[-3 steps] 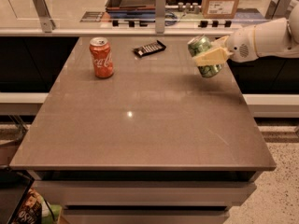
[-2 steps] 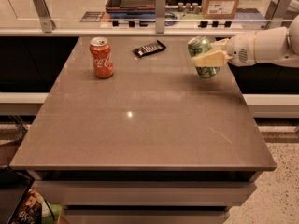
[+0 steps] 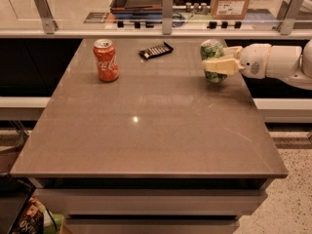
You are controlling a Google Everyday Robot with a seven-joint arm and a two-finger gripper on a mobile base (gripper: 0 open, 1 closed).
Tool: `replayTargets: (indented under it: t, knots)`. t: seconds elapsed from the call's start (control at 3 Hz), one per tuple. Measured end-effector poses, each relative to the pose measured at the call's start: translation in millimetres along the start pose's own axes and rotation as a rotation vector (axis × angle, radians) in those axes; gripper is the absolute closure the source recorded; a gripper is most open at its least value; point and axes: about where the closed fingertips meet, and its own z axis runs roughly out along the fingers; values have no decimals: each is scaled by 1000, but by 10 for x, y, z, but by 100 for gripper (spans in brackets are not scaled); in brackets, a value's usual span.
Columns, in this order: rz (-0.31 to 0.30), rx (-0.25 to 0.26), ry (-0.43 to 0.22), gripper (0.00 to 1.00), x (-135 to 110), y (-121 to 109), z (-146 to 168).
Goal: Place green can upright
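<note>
The green can point(image 3: 211, 50) stands nearly upright at the far right of the brown table point(image 3: 146, 130), its silver top up and its base at or just above the surface. My gripper point(image 3: 214, 65) reaches in from the right and is shut on the can, one cream finger point(image 3: 222, 66) lying across its front. The white arm point(image 3: 278, 62) extends off the right edge.
A red Coca-Cola can point(image 3: 106, 60) stands upright at the far left. A dark flat snack packet point(image 3: 155, 50) lies at the far middle. A ledge with metal posts point(image 3: 167, 6) and a cardboard box point(image 3: 233, 0) runs behind the table.
The gripper has turned the green can from tilted towards upright and lowered it slightly. The arm has drawn a little to the right.
</note>
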Motion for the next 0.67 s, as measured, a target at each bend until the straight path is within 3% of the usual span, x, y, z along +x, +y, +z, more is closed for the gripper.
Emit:
replayTargets:
  t: [0.67]
  knots:
    - [26,8,-123,100,159,-73,-50]
